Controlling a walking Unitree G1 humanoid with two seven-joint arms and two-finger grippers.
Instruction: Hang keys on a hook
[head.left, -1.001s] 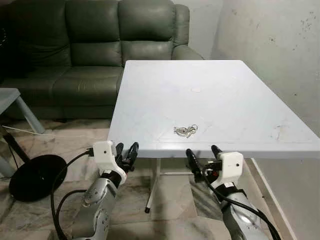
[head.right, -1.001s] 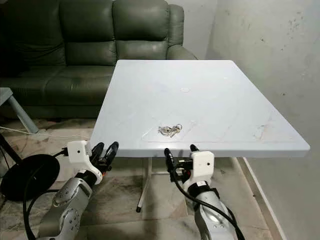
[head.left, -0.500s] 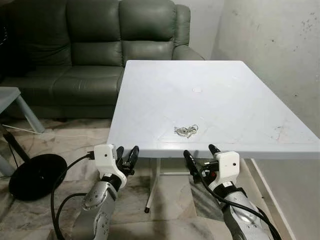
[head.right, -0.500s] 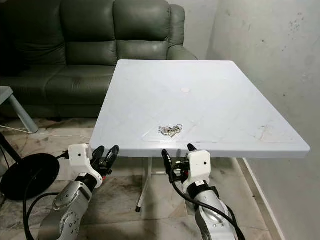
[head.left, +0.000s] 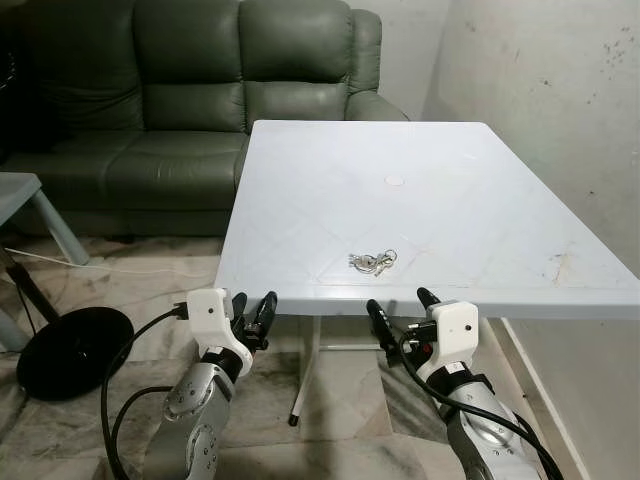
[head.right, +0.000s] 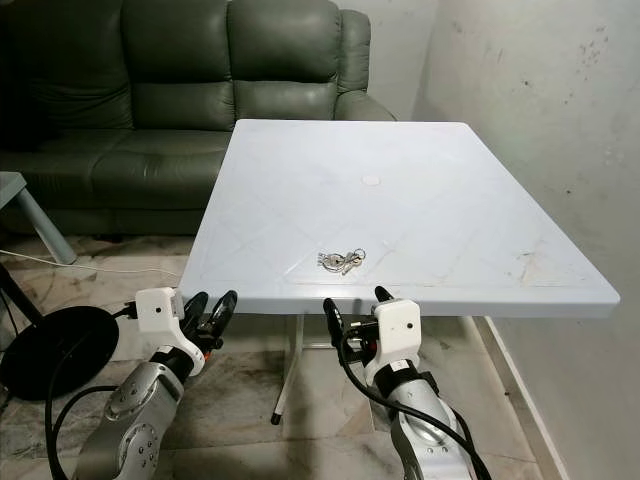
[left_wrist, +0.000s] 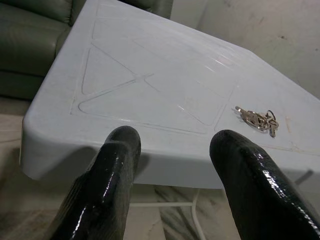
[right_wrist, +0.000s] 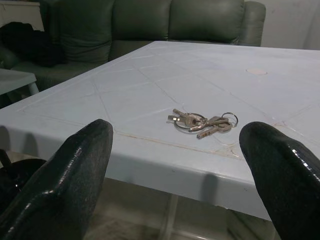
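Keys (head.left: 372, 262) lay flat on the white surface (head.left: 440, 190), close to its near edge and roughly mid-width, untouched. Bunch looked like a few silver keys on rings; count not readable. Right end effector (head.left: 402, 313) sat just above and in front of the near edge, slightly right of the keys, fingers spread wide with nothing between them. In the right wrist view the keys (right_wrist: 202, 121) showed between the two black fingers (right_wrist: 55, 190), past the surface edge. Left end effector (head.left: 251, 308) was off the near-left corner, slightly above the edge, fingers parted and empty, well apart from the keys; in the left wrist view the keys (left_wrist: 258, 119) sat far across the surface from that corner. A small round mark (head.left: 394, 181) sat on the surface farther back, near the middle. Dark green sofa (head.left: 200, 100) stood behind the surface on the left, plastered wall (head.left: 560, 90) along the right, black round base (head.left: 75, 352) on the tiled floor at near left.
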